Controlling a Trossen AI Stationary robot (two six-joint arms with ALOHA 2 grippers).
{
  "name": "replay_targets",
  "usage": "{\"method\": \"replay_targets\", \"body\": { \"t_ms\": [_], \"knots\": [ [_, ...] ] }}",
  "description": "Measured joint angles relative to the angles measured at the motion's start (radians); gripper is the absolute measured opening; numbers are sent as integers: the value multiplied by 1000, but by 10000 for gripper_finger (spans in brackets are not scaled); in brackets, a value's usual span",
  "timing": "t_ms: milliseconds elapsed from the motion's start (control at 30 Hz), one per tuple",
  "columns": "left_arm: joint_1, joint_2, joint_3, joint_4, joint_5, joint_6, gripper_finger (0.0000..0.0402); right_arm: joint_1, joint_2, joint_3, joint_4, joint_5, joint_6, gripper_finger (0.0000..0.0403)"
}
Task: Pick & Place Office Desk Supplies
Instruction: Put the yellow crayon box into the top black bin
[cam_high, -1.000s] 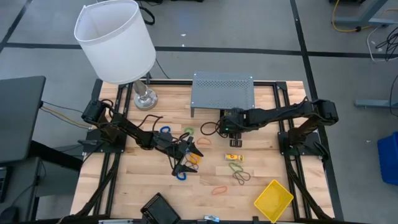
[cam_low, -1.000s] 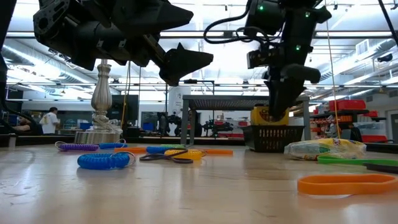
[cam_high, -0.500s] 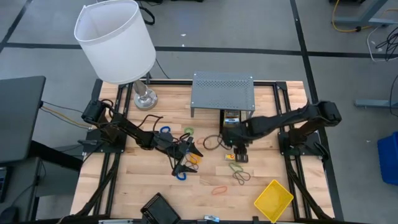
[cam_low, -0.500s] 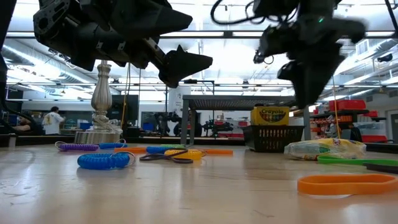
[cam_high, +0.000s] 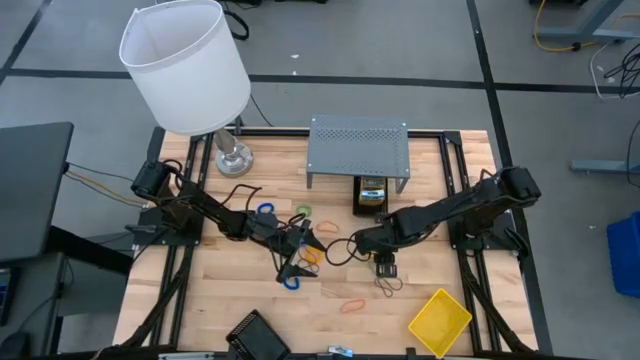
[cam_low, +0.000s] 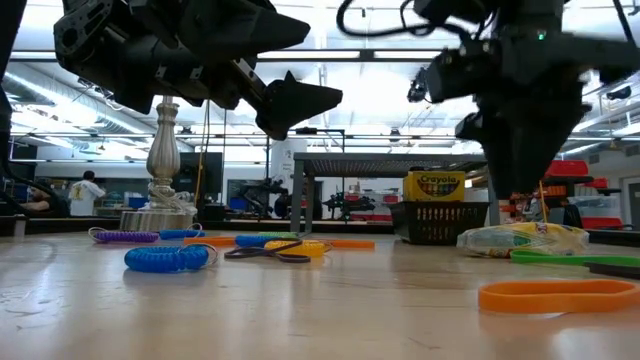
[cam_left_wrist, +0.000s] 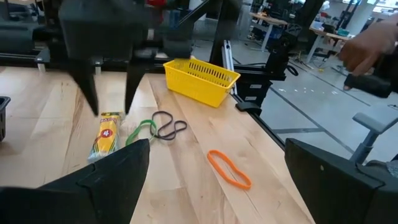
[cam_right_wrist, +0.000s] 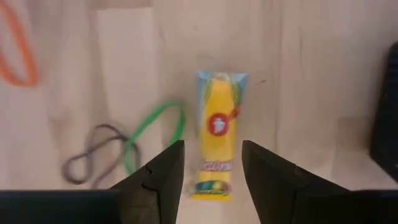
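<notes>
Right claw (cam_right_wrist: 211, 180) parted over crayon packet (cam_right_wrist: 217, 140)

You had a pale, smooth wood bench (cam_high: 250, 300), a perforated grey metal shelf (cam_high: 358, 145), and a glossy yellow crayon packet (cam_right_wrist: 217, 130).

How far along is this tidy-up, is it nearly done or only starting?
Early on. Done: one crayon box stands in the black mesh tray by the grey shelf. In hand: the right claw hangs open right over a second crayon box, not gripping it. The left claw waits open and empty. Left: rubber bands lie loose and the yellow tray holds nothing.
</notes>
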Motion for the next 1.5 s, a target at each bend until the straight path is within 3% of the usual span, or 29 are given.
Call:
{"method": "replay_targets", "body": {
  "t_ms": [433, 533, 600, 733, 767, 933, 1233, 1500],
  "knots": [
    [0, 0, 0, 10, 7, -1, 374, -6, 137, -1, 52, -26, -49, 169],
    [0, 0, 0, 10, 7, -2, 374, -6, 154, -2, 51, 8, -41, 159],
    [0, 0, 0, 10, 7, -1, 374, -3, 152, -2, 57, 42, -41, 134],
    [0, 0, 0, 11, 7, -1, 374, -2, 145, 1, 53, 72, -35, 38],
    [0, 0, 0, 11, 7, -1, 374, -2, 145, 3, 51, 76, -34, 29],
    [0, 0, 0, 11, 8, 0, 374, 3, 148, 56, -29, 135, -39, 29],
    [0, 0, 0, 11, 8, 0, 374, -74, 148, 208, -257, 417, -98, 29],
    [-1, 0, 0, 10, 26, -8, 374, -201, 148, 210, -224, 456, -195, 29]
  ]
}}
